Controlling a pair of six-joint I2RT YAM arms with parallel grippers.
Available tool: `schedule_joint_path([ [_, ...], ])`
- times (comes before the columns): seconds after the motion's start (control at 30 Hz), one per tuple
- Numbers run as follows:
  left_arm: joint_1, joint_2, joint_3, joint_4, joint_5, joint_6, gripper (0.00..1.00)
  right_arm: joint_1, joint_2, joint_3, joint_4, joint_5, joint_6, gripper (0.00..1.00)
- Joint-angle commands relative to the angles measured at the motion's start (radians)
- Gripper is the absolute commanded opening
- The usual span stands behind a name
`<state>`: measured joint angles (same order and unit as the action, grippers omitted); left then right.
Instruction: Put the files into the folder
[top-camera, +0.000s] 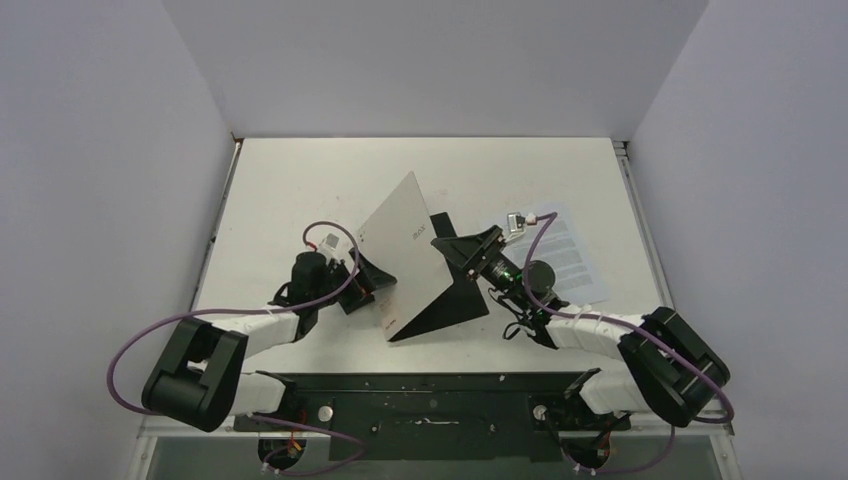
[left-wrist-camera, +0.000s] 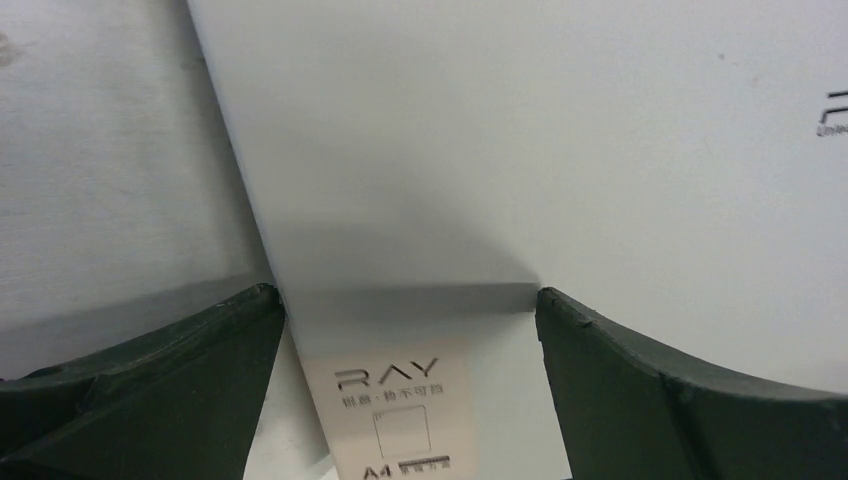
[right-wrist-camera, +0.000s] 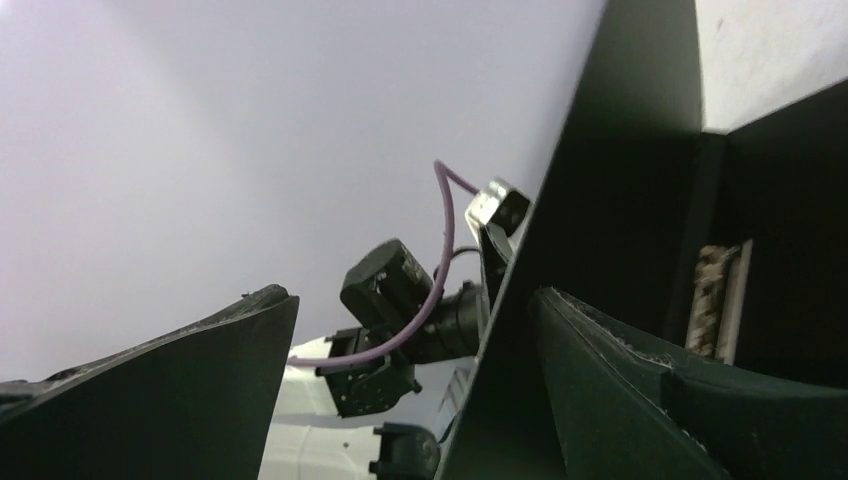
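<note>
Where the folder (top-camera: 405, 262) stands: middle of the table (top-camera: 300, 180), half open, its silver-grey outer face raised and tilted, its black inside turned to the right.
Files (top-camera: 572, 250): flat on the table just right of the folder, outside it.
Left gripper (top-camera: 365, 280): fingers spread wide at the silver-grey face; contact unclear.
Right gripper (top-camera: 468, 245): fingers spread wide, the folder's black edge between them, unclamped.

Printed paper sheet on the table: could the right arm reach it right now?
Probably yes. The sheet lies flat just beside the right gripper, with nothing on top of it. But the gripper's open jaws straddle the black edge of the half-open folder, so it would likely have to back off first.
</note>
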<state>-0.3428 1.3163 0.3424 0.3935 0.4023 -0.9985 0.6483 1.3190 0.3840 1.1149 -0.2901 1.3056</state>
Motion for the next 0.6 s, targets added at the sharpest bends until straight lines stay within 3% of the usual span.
schedule_joint_path([
  [0.0, 0.001, -0.066, 0.012, 0.262, 0.095, -0.053, 0.96, 0.062, 0.030, -0.025, 0.060, -0.016, 0.070, 0.90],
  [0.23, 0.006, -0.084, -0.001, 0.275, 0.098, -0.053, 0.96, 0.085, 0.021, -0.016, 0.025, 0.025, 0.055, 0.90],
  [0.57, 0.023, -0.114, -0.018, 0.241, 0.094, -0.031, 0.96, 0.101, -0.100, 0.052, -0.330, 0.091, -0.121, 0.93],
])
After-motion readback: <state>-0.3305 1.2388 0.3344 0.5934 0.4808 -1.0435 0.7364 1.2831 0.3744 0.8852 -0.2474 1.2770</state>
